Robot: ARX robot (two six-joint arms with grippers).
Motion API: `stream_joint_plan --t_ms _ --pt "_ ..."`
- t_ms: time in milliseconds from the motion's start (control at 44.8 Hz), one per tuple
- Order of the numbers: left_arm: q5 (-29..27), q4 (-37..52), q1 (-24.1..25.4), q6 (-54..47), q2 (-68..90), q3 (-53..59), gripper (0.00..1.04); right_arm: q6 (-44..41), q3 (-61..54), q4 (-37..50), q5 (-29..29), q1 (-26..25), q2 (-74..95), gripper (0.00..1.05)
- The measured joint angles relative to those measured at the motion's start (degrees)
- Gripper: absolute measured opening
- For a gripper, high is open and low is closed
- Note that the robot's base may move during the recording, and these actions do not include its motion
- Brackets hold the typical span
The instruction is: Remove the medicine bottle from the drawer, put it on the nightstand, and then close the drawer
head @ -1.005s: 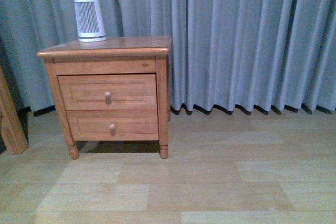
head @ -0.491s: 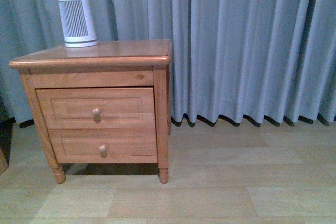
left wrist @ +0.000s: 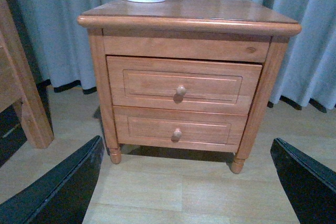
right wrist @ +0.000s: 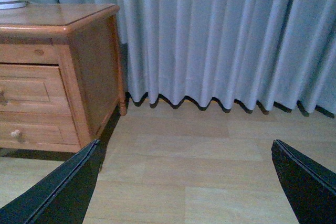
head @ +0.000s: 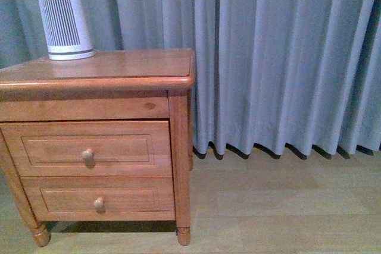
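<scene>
Front view cut off the nightstand (head: 113, 66) at its left edge. The taller upper drawer (head: 125, 147) was pushed in with its inside hidden, so the medicine bottle could not be seen in any view. A white ribbed appliance (head: 64, 25) stood at the top's back left. Neither arm showed there. By its wrist view the left pincer (left wrist: 186, 140) was released, fingers spread wide, facing the drawer fronts and well apart from them. The right pincer (right wrist: 185, 141), also released, faced the floor (right wrist: 199, 171) and curtain (right wrist: 220, 35) beside the nightstand.

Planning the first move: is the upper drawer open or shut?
Shut: the drawer front sits back against the nightstand, no interior showing.
</scene>
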State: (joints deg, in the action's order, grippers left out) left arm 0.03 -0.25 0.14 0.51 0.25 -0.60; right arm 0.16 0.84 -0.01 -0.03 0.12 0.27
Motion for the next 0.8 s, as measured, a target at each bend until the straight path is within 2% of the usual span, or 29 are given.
stream_joint_plan --t_ms 134,223,290,469,625,804 --pt "0.37 -0.37 0.04 0.11 0.35 -0.07 0.98 0.0 0.0 0.0 -0.02 0.0 0.04 0.98" --pt "6.01 -14.01 1.46 3.82 10.08 -7.04 0.98 0.02 0.0 0.0 0.11 0.0 0.04 0.98" --pt "7.69 -15.93 2.03 4.76 20.46 -12.26 0.98 0.02 0.0 0.0 -0.02 0.02 0.04 0.98" --pt "9.25 -2.19 1.55 5.03 43.06 -28.76 0.98 0.02 0.0 0.0 -0.02 0.0 0.04 0.98" --pt "8.72 10.75 -1.88 2.89 64.35 -41.99 0.98 0.02 0.0 0.0 0.0 0.0 0.04 0.98" --pt "9.22 21.51 -5.35 1.36 84.85 -48.92 0.98 0.02 0.0 0.0 0.0 0.0 0.04 0.98"
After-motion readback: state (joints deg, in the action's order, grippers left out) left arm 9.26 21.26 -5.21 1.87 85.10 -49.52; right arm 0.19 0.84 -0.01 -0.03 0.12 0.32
